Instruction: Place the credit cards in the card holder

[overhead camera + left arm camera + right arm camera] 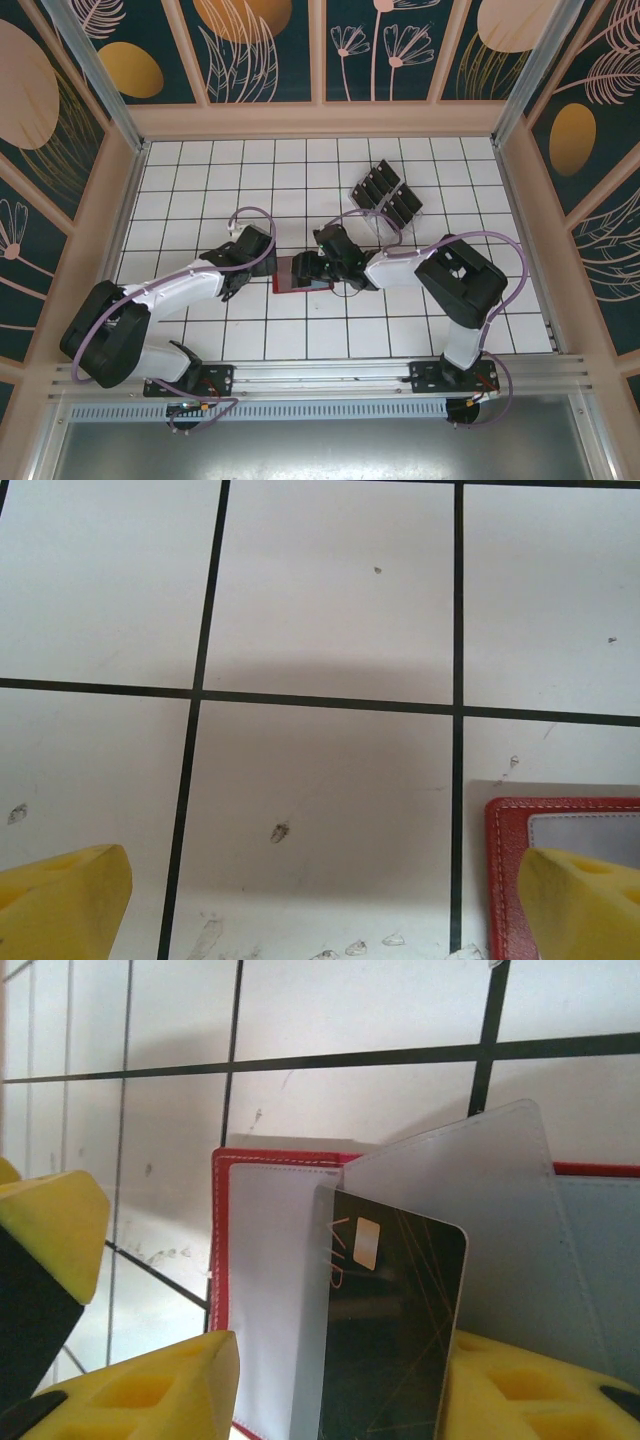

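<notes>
Tabletop of white square tiles with black grid lines (pixel 200 340) is sitting inside a walled bay of dark floral panels (pixel 260 50). Two white-and-black arms are reaching inward from the near rail, the left arm (pixel 180 290) from the left and the right arm (pixel 455 280) from the right, with their wrists coming close together near the table's middle. A clear plastic slotted rack (pixel 392 205) is standing toward the far right of the tiles, well apart from both wrists, and is carrying several thin black rectangular credit cards (pixel 378 185). A small red rectangular folding card holder (pixel 298 273) is lying open on the tiles between the two wrists; the right wrist view is showing its stitched red border (pixel 222 1260), a pale lining and a translucent plastic sleeve (pixel 490 1200) lifting off it. One black credit card (pixel 395 1340), marked VIP and bearing a chip, is lying on the open holder beside that sleeve; whether it is seated in a pocket I cannot tell. The left gripper (pixel 320 910) is hovering low with its yellow fingertips spread wide and nothing between them, one fingertip (pixel 580 905) overlapping the card holder's corner (pixel 500 880). The right gripper (pixel 340 1395) is straddling the lying card with its jaws apart: a gap is showing between one yellow pad (pixel 150 1390) and the card, while contact at the other pad (pixel 540 1395) cannot be judged.
</notes>
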{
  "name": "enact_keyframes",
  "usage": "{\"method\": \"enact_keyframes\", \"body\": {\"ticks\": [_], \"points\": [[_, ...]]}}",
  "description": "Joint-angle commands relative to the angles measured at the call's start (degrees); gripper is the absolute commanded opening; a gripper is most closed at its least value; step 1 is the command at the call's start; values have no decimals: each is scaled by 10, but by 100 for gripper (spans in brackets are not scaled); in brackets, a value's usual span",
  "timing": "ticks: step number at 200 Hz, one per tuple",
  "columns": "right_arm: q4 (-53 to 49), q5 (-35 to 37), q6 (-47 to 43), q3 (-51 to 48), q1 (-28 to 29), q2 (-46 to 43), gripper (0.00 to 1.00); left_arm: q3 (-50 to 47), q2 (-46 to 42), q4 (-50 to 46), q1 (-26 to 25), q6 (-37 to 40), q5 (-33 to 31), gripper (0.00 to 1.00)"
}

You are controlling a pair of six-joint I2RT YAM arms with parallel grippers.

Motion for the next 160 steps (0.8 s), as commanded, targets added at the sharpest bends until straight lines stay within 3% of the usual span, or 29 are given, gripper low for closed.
{"method": "enact_keyframes", "body": {"ticks": [1, 57, 160], "points": [[-91, 52, -34, 29, 9, 6, 53, -10, -11, 0, 4, 10, -1, 99], [-173, 92, -67, 94, 28, 37, 56, -14, -14, 9, 10, 11, 5, 99], [-191, 84, -96, 145, 44, 45, 57, -15, -17, 18, 14, 12, 9, 98]]}}
